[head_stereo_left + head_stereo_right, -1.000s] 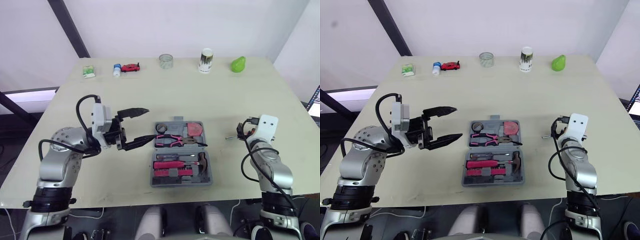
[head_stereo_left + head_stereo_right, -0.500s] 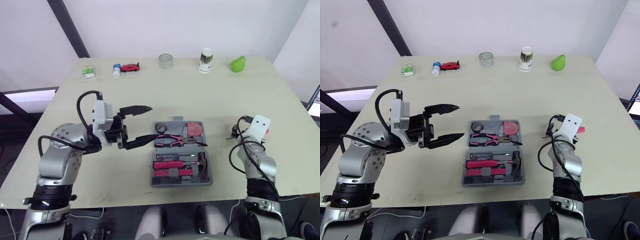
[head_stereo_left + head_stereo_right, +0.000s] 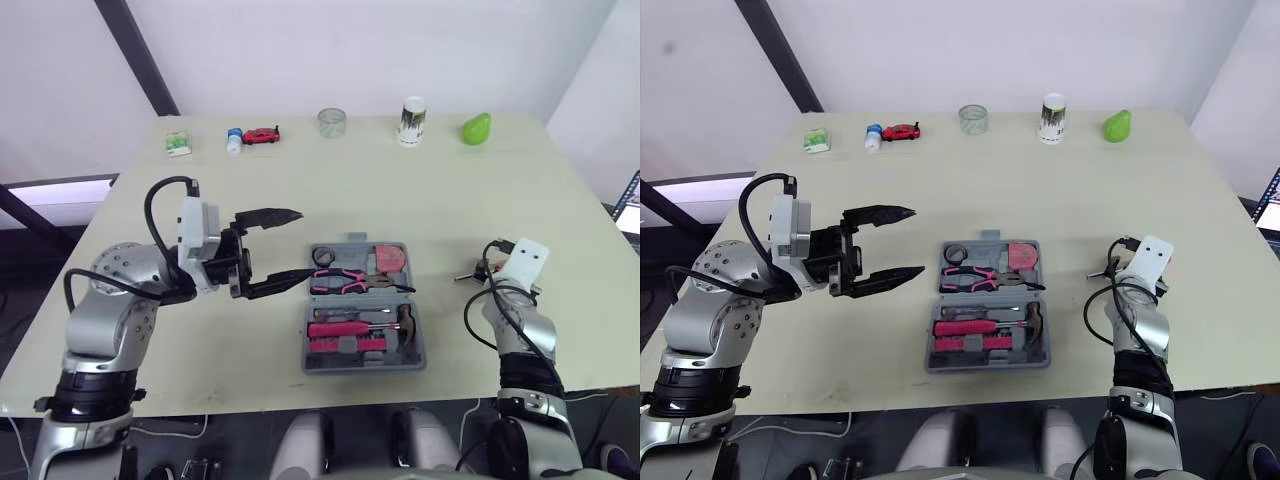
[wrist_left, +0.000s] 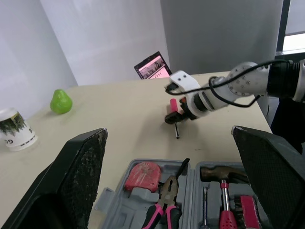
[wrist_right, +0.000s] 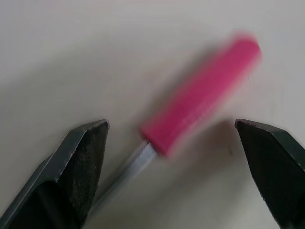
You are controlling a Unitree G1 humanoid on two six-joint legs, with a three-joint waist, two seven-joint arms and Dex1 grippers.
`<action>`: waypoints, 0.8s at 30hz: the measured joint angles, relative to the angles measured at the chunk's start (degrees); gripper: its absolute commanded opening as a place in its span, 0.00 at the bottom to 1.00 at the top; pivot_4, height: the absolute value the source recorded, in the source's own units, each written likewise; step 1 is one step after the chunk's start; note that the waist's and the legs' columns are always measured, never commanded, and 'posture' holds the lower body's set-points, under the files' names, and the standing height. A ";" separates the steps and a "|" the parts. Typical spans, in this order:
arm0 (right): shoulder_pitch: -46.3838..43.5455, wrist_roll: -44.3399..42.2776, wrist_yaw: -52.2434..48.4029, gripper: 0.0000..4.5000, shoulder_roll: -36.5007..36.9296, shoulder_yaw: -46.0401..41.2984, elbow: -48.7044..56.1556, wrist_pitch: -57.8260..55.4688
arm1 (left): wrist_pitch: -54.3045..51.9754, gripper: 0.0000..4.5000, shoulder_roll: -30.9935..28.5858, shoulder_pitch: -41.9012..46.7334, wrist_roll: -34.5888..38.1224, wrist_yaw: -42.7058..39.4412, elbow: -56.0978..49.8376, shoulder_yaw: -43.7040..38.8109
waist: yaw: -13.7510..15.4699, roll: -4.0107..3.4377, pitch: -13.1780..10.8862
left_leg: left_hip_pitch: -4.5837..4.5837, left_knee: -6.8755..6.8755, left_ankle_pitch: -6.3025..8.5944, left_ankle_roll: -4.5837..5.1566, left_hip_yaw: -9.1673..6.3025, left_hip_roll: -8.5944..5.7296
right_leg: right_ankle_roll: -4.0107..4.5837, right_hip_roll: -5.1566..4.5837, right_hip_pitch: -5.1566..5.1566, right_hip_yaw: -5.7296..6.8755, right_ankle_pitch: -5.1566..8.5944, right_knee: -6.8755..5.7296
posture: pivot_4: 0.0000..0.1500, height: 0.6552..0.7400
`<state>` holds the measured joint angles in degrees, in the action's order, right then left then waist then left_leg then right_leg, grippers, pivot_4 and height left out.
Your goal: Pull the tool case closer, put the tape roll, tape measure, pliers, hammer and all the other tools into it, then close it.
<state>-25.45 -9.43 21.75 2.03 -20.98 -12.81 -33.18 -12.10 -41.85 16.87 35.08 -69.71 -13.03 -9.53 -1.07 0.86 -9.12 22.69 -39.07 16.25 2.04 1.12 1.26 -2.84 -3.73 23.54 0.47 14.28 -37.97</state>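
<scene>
One grey tool case [image 3: 362, 366] lies open near the middle of the table's [image 3: 450, 170] front edge. In it I count one pair of pink pliers [image 3: 345, 281], one hammer [image 3: 408, 322], one tape measure [image 3: 388, 258] and one tape roll [image 3: 321, 256]. One pink screwdriver [image 5: 200, 95] lies on the table right of the case, toward the right edge. The right gripper [image 5: 170, 125] hangs over it, forearm tipped down, its fingers spread either side of the handle without touching it. The left arm is bent at the elbow, and the left gripper [image 3: 300, 243] gapes wide and empty just left of the case.
</scene>
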 measured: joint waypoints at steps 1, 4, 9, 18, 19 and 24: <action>0.15 0.11 -0.01 0.99 0.00 0.25 0.26 -0.07 | 0.00 1.00 0.00 -0.05 0.00 0.00 0.00 0.00 | -0.02 0.00 0.00 | 0.00 0.00 0.00 0.00 0.00 0.00 | 0.00 0.00 0.00 0.00 0.00 0.00 | 1.00 1.00; 0.37 0.25 0.05 0.99 -0.12 0.41 0.86 -0.35 | 0.04 1.00 0.00 -0.12 0.00 -0.04 0.00 0.00 | -0.04 -0.01 -0.01 | 0.00 0.00 0.00 0.00 0.00 0.00 | 0.00 0.00 0.01 0.00 0.00 0.00 | 1.00 1.00; 0.56 0.05 0.10 0.99 -0.73 0.11 1.09 -0.23 | 0.22 1.00 0.02 -0.10 -0.01 -0.22 0.09 0.02 | -0.02 -0.01 -0.01 | 0.01 0.00 0.00 0.00 0.00 0.00 | 0.00 0.00 0.01 0.00 0.00 0.01 | 1.00 1.00; -1.25 -0.87 0.06 0.99 -0.09 -1.60 -1.78 1.34 | 0.85 1.00 0.04 0.25 -0.06 -0.58 0.48 0.05 | -0.03 0.00 0.00 | 0.00 0.00 0.00 0.00 0.01 0.00 | 0.00 0.00 0.00 0.00 0.00 0.01 | 1.00 1.00; -1.29 -0.91 0.03 0.99 -0.01 -1.68 -1.98 1.59 | 0.85 1.00 0.04 0.25 -0.06 -0.59 0.49 0.05 | -0.02 0.00 0.00 | 0.01 0.00 0.00 0.00 0.01 0.00 | 0.00 0.00 0.00 0.00 0.00 0.01 | 1.00 1.00; -1.28 -1.14 -0.07 0.99 0.23 -1.80 -2.38 2.20 | 0.91 1.00 0.04 0.25 -0.06 -0.61 0.56 0.05 | 0.04 0.00 0.00 | 0.01 0.00 0.00 0.00 0.01 0.00 | 0.00 -0.01 0.00 0.00 0.00 0.01 | 1.00 1.00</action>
<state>-26.73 -10.58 21.68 2.26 -22.78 -15.19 -30.97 -11.20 -41.81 17.12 35.02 -70.32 -12.47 -9.48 -1.02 0.86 -9.12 22.70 -39.07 16.25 2.04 1.13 1.26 -2.85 -3.74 23.54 0.46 14.28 -37.96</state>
